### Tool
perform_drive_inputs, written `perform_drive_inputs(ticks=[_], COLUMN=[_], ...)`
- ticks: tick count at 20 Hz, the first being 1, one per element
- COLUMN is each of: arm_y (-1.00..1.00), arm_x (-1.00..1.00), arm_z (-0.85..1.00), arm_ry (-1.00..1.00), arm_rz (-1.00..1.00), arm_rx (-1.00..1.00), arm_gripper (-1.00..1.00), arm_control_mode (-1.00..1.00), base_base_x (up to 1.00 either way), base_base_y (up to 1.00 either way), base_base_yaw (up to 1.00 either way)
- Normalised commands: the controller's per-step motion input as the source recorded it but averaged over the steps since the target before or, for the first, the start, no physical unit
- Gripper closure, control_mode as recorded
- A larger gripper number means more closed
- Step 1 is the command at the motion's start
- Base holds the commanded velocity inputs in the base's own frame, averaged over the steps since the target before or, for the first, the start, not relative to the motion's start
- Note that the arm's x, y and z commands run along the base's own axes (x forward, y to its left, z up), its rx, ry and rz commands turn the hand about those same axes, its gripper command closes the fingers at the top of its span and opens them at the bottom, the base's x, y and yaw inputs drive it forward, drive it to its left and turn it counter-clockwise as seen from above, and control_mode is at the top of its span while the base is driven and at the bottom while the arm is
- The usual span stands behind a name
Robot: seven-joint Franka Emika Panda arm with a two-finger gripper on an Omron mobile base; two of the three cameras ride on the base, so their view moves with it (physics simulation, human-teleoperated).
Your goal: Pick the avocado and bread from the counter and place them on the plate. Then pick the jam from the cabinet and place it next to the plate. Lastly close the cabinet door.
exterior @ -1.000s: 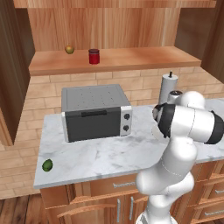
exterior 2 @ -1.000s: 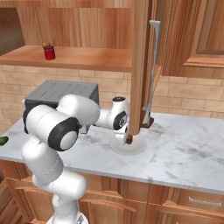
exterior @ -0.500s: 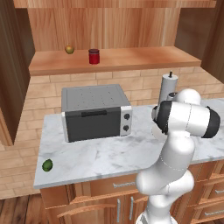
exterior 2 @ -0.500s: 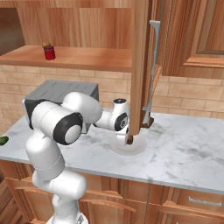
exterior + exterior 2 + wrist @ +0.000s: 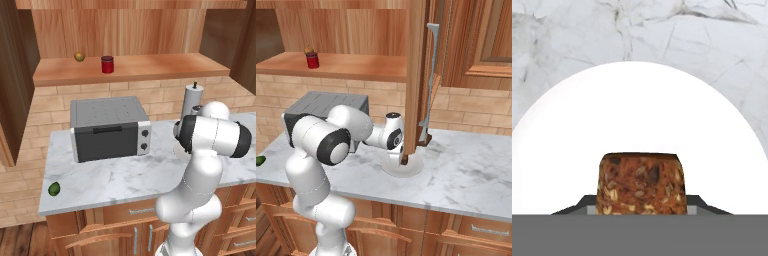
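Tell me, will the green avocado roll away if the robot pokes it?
Probably a little. The avocado looks rounded and egg-shaped, so a poke could make it wobble or roll. It lies near the counter edge, so it might fall. Its smooth skin may be slippery.

Seeded brown bread (image 5: 641, 182), white plate (image 5: 637, 115), grey-veined marble counter (image 5: 572, 40), red jam (image 5: 107, 64).

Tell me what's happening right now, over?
Gripper shut on bread, above the plate. Avocado on the counter's left end, jam on cabinet shelf. Open cabinet door hangs close by.
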Motion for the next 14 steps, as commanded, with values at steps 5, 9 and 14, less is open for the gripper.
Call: perform_drive_inputs(ticks=[5,9,14], arm_y=[0.0,0.0,0.0], arm_x=[0.0,-0.14,-0.32], arm_z=[0.0,0.12,0.36], arm_ry=[0.0,-0.03,-0.1], arm_rz=[0.0,0.0,0.0], arm_rx=[0.0,0.0,0.01], arm_gripper=[-1.0,-1.0,-1.0], arm_control_mode=[-1.0,-1.0,-1.0], base_base_x=[0.0,0.0,0.0], base_base_y=[0.0,0.0,0.0], base_base_yaw=[0.0,0.0,0.0])
